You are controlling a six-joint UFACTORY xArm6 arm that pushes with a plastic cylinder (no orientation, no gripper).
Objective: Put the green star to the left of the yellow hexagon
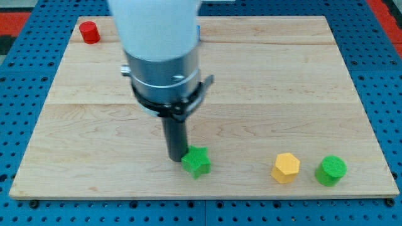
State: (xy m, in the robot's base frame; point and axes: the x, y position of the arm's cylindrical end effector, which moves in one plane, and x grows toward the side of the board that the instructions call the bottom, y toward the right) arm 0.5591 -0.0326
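Nearest the view's bottom edge sit three blocks in a loose row on the wooden table (264, 81): the green star (196, 162), then well to its right the yellow hexagon (286, 167), and just beside that, further right, a green cylinder (330, 170). A red cylinder (90, 32) stands alone near the table's top-left corner.

The arm carries no hand, only a dark rod, so there is nothing to be clenched or released. The tip (175, 157) rests against the star's left side, touching it or very nearly so.

The star already lies to the hexagon's left, but with a wide stretch of bare wood between them. If the task wants the star close beside the hexagon, most of the travel seems left to do: a push toward the view's right, for which the tip looks well placed. The hexagon itself appears untouched.

No brand, label or readable writing shows anywhere in the view.
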